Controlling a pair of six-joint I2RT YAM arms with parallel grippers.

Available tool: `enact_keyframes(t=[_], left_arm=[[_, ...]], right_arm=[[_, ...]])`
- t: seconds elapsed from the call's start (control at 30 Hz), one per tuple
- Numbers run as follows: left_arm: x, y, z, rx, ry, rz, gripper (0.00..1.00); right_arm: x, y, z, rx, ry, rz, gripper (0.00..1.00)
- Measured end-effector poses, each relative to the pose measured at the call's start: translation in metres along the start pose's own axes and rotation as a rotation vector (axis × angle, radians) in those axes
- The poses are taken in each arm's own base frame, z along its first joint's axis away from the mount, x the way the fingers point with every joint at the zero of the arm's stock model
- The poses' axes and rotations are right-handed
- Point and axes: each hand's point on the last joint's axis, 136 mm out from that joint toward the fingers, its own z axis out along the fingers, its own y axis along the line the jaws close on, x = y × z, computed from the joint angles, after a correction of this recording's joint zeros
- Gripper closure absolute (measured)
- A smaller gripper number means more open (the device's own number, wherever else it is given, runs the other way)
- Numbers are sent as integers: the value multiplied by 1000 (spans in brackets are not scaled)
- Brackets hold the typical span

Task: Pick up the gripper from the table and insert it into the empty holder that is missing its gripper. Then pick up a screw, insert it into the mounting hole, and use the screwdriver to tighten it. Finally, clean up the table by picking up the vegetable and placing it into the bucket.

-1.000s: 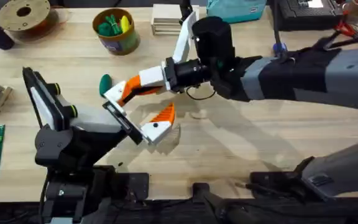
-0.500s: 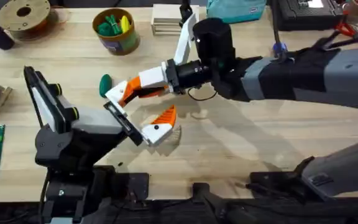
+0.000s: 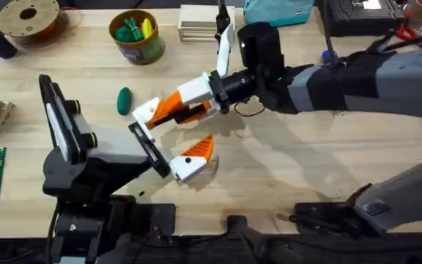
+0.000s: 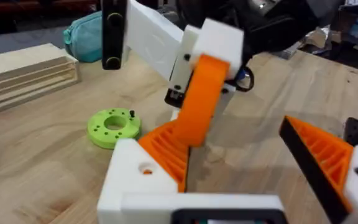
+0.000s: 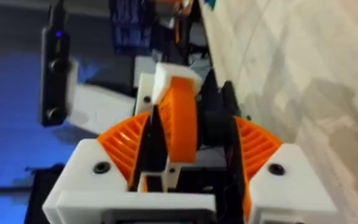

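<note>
Two arms meet mid-table (image 3: 284,176). Left gripper (image 3: 173,144) is spread wide; its holder (image 4: 143,180) is partly covered by the gripper (image 5: 180,119), with the right gripper (image 3: 168,110) open around it. Vegetable (image 3: 124,100) sits beyond, bucket (image 3: 138,45) farthest back. No legible writing.

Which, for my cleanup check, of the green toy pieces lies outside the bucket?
The dark green oval vegetable, lying alone on the bare table. The other green toy pieces are brighter and sit inside the bucket; a lime-green ring also lies on the table.
</note>
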Motion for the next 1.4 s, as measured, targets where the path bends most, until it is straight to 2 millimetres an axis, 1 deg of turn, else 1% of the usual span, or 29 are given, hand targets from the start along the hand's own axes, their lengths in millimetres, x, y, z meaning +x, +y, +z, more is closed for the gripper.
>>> enact_keyframes(t=[0.17,0.27,0.6,0.73,0.87,1.0,1.1,1.13,1.2,1.23,1.27,1.33,1.4], left_arm=[[1,-3,0,17,3,5,15],[1,-3,0,20,3,5,15],[1,-3,0,19,3,5,15],[1,-3,0,19,3,5,15],[1,-3,0,19,3,6,16],[1,-3,0,19,3,5,15],[1,-3,0,19,3,5,15],[1,-3,0,19,3,5,15],[1,-3,0,19,3,5,15],[1,-3,0,19,3,5,15],[1,-3,0,19,3,5,16],[1,-3,0,19,4,2,15],[2,-3,0,16,6,-5,15]], right_arm=[[10,9,-5,-57,64,-2,227],[13,12,-9,-81,86,0,205],[11,14,-22,-110,97,5,194],[13,14,-20,-109,102,7,193],[12,7,-18,-77,81,29,194],[6,0,-17,-40,43,30,194],[4,-3,-17,-28,29,24,219],[3,-3,-17,-26,27,22,239],[2,-4,-17,-21,22,20,313],[2,-4,-17,-20,20,19,376],[2,-4,-17,-19,19,19,456],[2,-2,-17,-27,24,10,709],[0,4,-17,-41,31,-14,935]])
